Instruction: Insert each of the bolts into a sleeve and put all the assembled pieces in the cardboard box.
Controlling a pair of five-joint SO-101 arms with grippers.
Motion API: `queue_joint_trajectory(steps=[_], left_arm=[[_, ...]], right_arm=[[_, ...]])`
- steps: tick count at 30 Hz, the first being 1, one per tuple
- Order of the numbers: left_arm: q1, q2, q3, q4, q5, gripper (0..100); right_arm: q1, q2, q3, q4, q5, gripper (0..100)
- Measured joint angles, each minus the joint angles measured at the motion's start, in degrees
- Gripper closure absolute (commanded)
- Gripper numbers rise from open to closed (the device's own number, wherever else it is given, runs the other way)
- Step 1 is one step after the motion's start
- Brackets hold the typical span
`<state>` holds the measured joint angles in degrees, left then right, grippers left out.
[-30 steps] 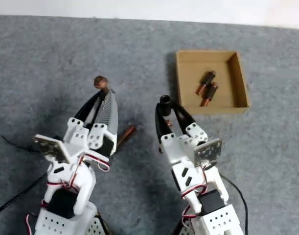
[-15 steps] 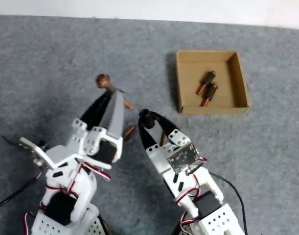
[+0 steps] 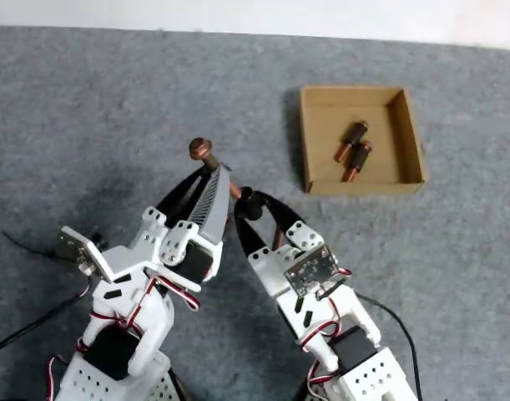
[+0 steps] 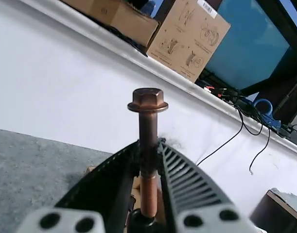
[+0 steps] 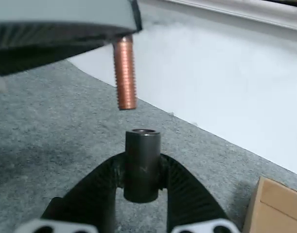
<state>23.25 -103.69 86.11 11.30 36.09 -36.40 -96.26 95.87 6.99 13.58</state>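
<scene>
The bolt [image 4: 148, 100] is up in the air, off the tabletop [image 3: 88, 100], with its head on top and its screw end [image 5: 124, 73] hanging just above the open hole of the sleeve [image 5: 143, 162]. The two are near but not touching yet, and the tip does not look quite lined up with the hole. My left fingers [image 4: 187, 179] are squeezed tight on the middle of the bolt. My right fingers [image 5: 182, 194] are squeezed tight on the sleeve and hold it standing up with its hole on top. I think this step is the pushing-in step. To do it well, I should first slide the bolt a tiny bit so the tip sits right over the hole. I should keep the bolt and sleeve in one straight line, then come down slowly. I should keep both grips tight so nothing tips or slips out. If the tip bumps the rim, I should lift a little and try again, not push hard. The cardboard box [image 3: 303, 138] sits well apart, with two assembled pieces [image 3: 352, 139] lying inside it. Half a second ago the bolt was farther away from the sleeve. My left arm has swung it over, and my right arm has moved the sleeve toward it.
</scene>
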Motion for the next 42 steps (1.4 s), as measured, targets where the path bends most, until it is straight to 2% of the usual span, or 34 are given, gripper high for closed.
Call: queue_joint_trajectory(steps=[16, 26, 37, 42], left_arm=[[0.5, -0.1, 2.2, -0.2, -0.2, 99], [0.5, -0.2, 6.6, -6.8, -1.8, 99], [3.8, -0.2, 6.7, -6.9, -4.7, 99], [3.9, -0.7, 6.3, -3.7, -4.7, 99]], right_arm=[[-0.6, 0.1, 0.0, 0.1, 0.1, 99.4], [-2.5, 0.1, 0.0, 0.5, 0.1, 99.4], [-0.5, 0.1, 0.0, 0.5, 0.1, 99.4], [-0.1, 0.1, 0.0, 0.5, 0.2, 99.4]])
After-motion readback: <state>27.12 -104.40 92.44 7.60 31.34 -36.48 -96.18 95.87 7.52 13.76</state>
